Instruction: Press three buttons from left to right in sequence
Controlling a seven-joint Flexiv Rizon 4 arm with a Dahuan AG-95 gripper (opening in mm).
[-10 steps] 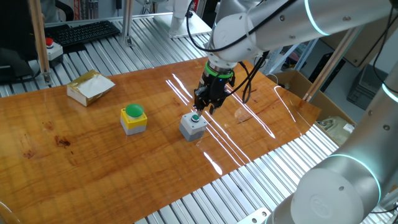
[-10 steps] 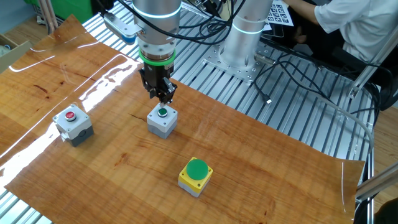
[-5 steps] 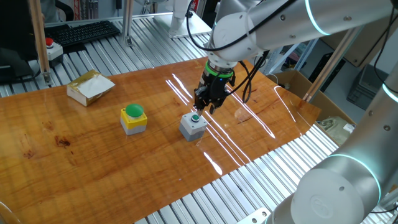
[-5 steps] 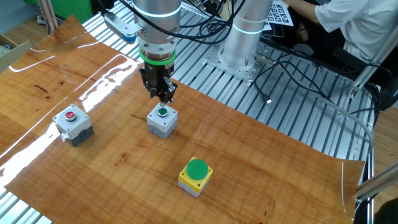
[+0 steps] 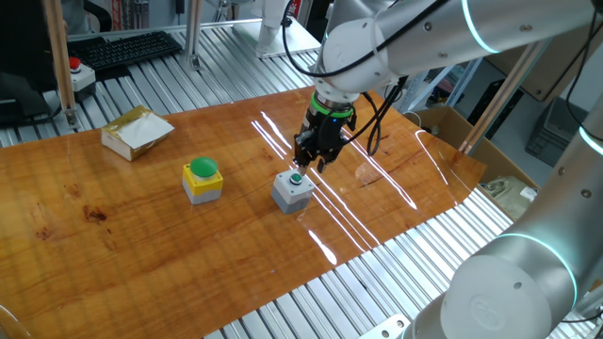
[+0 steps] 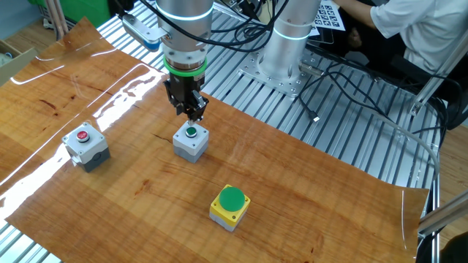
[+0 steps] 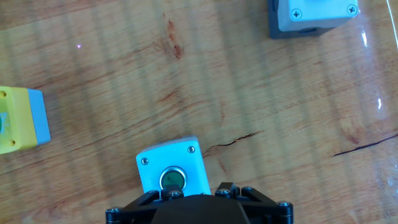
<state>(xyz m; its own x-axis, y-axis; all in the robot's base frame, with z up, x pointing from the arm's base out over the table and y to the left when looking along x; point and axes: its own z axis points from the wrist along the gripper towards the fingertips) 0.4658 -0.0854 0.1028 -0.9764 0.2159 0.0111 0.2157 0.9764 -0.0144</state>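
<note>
The grey box with the small green button stands mid-table; it also shows in the other fixed view and at the bottom of the hand view. My gripper hangs just above and slightly behind that button, fingers pointing down; one fixed view shows the fingertips' gap. The yellow box with the green dome cap sits to one side of it. The grey box with the red button sits on the other side; the arm hides it in one fixed view.
A tan-and-white carton lies at the table's back left. A pale box with a red mushroom knob and a keyboard sit on the slatted bench beyond. The robot base and cables stand behind the table.
</note>
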